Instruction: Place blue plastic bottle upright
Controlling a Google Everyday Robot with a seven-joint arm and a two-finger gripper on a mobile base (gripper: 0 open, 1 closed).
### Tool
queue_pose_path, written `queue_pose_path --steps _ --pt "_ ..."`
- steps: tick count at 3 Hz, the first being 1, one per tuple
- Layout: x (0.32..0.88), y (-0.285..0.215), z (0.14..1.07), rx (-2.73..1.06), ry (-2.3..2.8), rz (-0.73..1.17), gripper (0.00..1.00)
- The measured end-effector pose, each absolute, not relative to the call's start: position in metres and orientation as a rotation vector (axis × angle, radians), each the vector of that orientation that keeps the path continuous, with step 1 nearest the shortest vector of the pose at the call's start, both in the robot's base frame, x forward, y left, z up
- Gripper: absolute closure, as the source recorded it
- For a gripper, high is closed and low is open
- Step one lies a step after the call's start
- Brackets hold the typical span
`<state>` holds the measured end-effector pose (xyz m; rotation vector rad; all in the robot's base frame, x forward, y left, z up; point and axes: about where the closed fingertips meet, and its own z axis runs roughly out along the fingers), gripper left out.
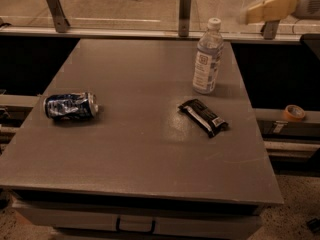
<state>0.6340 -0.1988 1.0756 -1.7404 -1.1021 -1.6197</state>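
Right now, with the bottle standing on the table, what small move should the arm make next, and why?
Probably draw the gripper up and away from the table. The blue plastic bottle stands upright on its base, cap on top, and the gripper hangs above it, off to one side, not touching. The placing looks done.

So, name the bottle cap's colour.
White cap, camera view; gripper upper right, apart from the blue plastic bottle.
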Motion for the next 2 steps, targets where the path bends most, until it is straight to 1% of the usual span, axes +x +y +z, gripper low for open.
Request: queue_pose_path --steps 1,2 --pt "0.605 -0.198 1.188 -1.768 -1.168 -1.867 0.00" --pt "0.592 -0.190 1.214 -1.758 -1.191 -1.909 0.00"
